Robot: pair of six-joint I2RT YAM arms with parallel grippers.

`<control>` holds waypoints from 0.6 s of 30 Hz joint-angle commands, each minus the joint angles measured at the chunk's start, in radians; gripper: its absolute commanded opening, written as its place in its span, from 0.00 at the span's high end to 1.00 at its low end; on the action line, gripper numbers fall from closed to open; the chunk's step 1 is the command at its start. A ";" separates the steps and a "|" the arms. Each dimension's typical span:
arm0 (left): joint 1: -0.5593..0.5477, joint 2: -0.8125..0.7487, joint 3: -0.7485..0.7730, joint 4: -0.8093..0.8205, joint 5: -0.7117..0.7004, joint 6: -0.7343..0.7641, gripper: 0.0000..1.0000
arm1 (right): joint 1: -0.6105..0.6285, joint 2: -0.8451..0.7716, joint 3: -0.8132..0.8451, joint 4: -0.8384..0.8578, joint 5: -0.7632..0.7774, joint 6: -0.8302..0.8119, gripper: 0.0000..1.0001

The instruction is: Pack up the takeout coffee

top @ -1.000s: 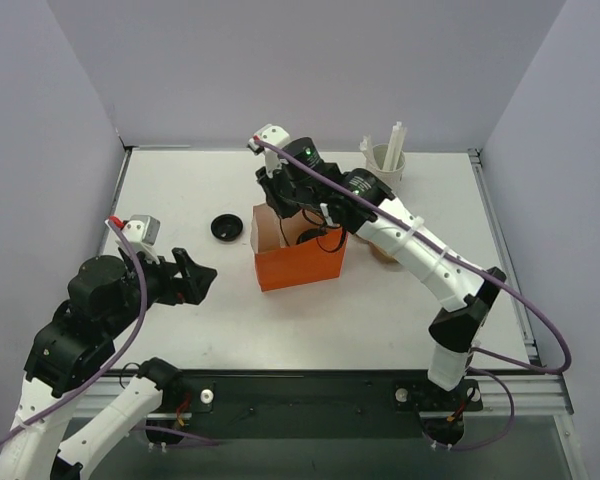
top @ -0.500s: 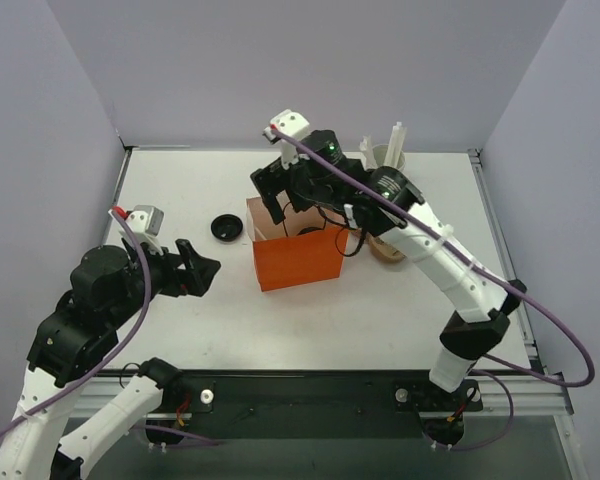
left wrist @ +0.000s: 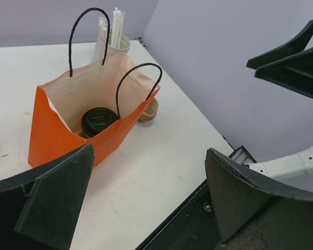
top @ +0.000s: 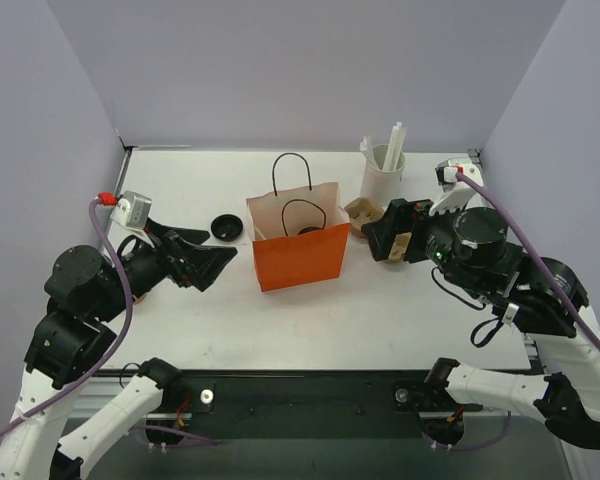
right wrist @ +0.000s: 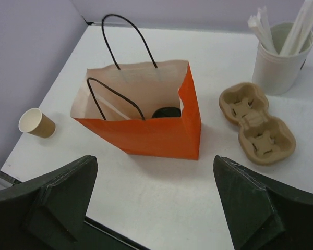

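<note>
Top external view showed the coffee (top: 305,231) standing inside the orange bag (top: 300,262) at the middle of the tabletop (top: 180,180), with only its black lid visible from above. Left jaws, at 9 o'clock from the bag, and right jaws, at 3 o'clock, both stood spread wide, grasping nothing and apart from the bag. A loose lid (top: 225,227) lay at the bag's 10 o'clock, a carrier (top: 360,210) at its 2 o'clock beside a straw cup (top: 384,170), and the right wrist view showed a lidless cup (right wrist: 37,123) at the bag's 9 o'clock.
</note>
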 commanded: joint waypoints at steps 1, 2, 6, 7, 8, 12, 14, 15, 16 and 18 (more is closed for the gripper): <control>0.001 -0.033 -0.074 0.118 0.048 -0.070 0.03 | 0.003 -0.031 -0.107 -0.038 0.067 0.195 0.00; 0.001 -0.037 -0.086 0.118 0.044 -0.081 0.03 | 0.003 -0.036 -0.118 -0.038 0.044 0.204 0.00; 0.000 -0.077 -0.143 0.155 0.038 -0.138 0.03 | 0.003 -0.039 -0.141 -0.049 -0.004 0.207 0.00; 0.001 -0.083 -0.155 0.159 0.030 -0.142 0.03 | 0.003 -0.040 -0.143 -0.057 -0.011 0.215 0.00; 0.001 -0.096 -0.169 0.158 0.025 -0.148 0.03 | 0.003 -0.039 -0.147 -0.058 -0.016 0.223 0.00; 0.001 -0.120 -0.189 0.141 0.013 -0.156 0.03 | 0.003 -0.041 -0.164 -0.061 -0.022 0.238 0.00; 0.000 -0.126 -0.188 0.129 0.008 -0.158 0.03 | 0.004 -0.039 -0.167 -0.066 -0.021 0.236 0.00; 0.001 -0.128 -0.188 0.121 0.005 -0.161 0.03 | 0.003 -0.040 -0.169 -0.066 -0.021 0.235 0.00; 0.001 -0.131 -0.186 0.120 0.002 -0.164 0.03 | 0.003 -0.044 -0.166 -0.067 -0.027 0.233 0.00; 0.001 -0.139 -0.189 0.110 0.004 -0.168 0.03 | 0.004 -0.051 -0.169 -0.064 -0.025 0.235 0.00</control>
